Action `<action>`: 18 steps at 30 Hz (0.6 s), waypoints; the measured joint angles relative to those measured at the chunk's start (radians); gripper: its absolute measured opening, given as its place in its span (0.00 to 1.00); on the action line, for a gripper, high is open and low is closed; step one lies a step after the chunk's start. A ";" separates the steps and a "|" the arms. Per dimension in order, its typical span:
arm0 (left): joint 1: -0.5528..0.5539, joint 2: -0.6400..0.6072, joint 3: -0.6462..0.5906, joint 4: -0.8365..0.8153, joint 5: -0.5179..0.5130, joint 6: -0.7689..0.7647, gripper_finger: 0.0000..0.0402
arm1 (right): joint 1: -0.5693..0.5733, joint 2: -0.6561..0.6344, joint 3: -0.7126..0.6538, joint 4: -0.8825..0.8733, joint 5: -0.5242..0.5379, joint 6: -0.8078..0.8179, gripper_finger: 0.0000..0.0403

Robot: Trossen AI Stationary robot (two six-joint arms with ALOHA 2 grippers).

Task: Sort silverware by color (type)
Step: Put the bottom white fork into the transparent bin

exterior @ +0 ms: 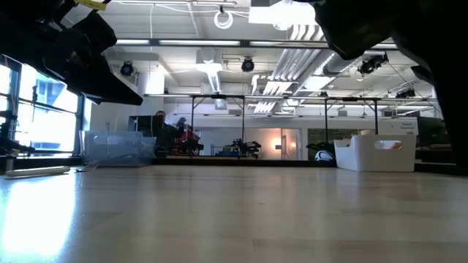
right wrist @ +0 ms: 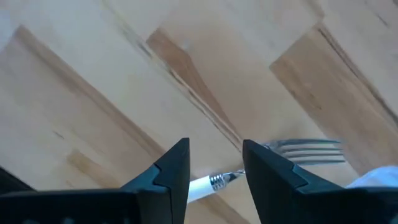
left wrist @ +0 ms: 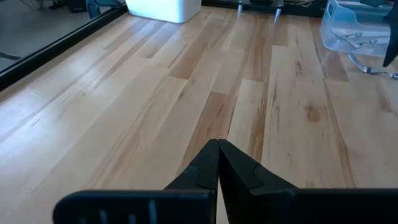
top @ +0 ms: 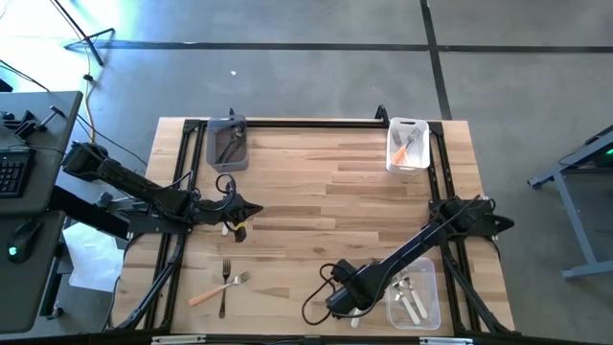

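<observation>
The white-handled fork lies flat on the bench between the fingers of your right claw, at the near edge just beside the clear bin that already holds other white-handled forks. That claw stands partly open astride the fork's neck and has hold of nothing. An orange-handled fork and a dark-handled one lie crossed on the bench's near left, not yet sorted; the white bin at the far right holds orange forks and the grey bin at the far left holds dark ones.

Your left claw waits shut and empty-looking above the bench's left side.

The risk here is the pinch: the fork lies flat and the neck is thin, so if you close too high the fingers may slip past it or skid it away. Close at the neck instead of the handle and the fork may swing and tilt when lifted, then catch the clear bin's rim
</observation>
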 joint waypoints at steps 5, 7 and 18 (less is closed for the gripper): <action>0.000 0.000 0.000 -0.003 0.000 0.000 0.00 | 0.000 -0.003 0.014 -0.021 -0.033 -0.045 0.32; 0.000 0.000 0.000 -0.003 0.000 0.000 0.00 | 0.000 -0.004 0.033 -0.042 -0.052 -0.061 0.31; 0.000 0.000 0.000 -0.006 0.000 0.000 0.00 | 0.017 -0.003 0.039 -0.129 -0.098 -0.306 0.04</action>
